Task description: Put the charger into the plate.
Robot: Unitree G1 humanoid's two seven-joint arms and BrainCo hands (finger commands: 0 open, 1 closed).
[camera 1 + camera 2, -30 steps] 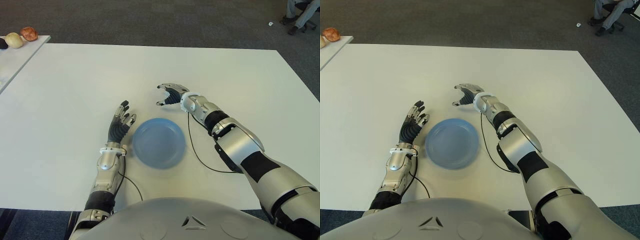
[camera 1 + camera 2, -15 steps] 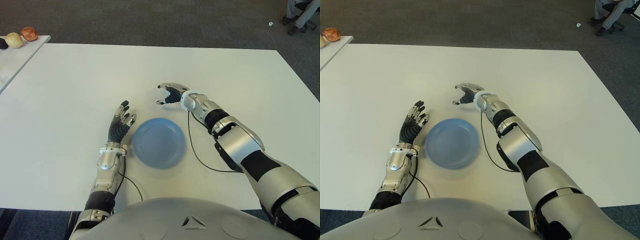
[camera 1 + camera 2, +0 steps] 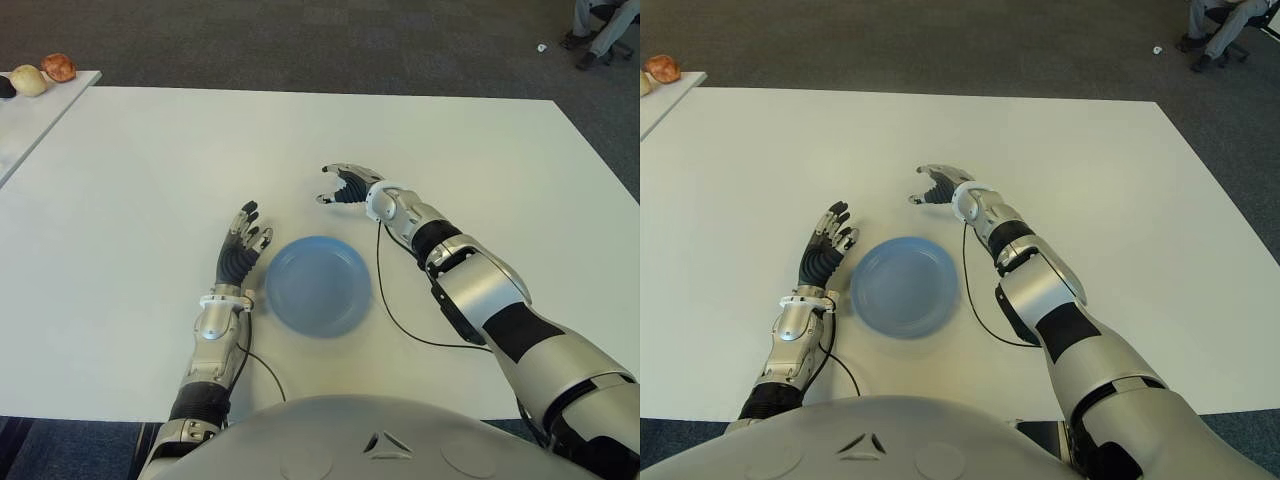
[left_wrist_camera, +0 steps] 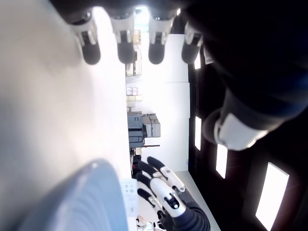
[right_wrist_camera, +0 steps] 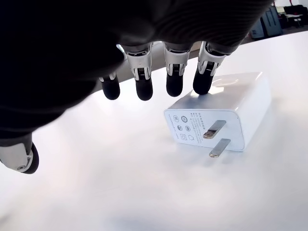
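Flat on its side, white two-pronged charger [image 5: 221,113] under right hand [image 5: 159,82] fingertips

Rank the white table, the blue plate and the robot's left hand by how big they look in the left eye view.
1. Table, by far the largest.
2. Plate.
3. Left hand, narrower than the plate beside it.

**Charger markings too small to read**

The white charger [image 5: 219,115], lying just beneath the right hand's [image 5: 159,72] fingertips [image 5: 203,82], carries a cluster of small grey certification symbols and fine print on its pronged face, beside the two flat pins. None of it is legible. No other writing can be read.
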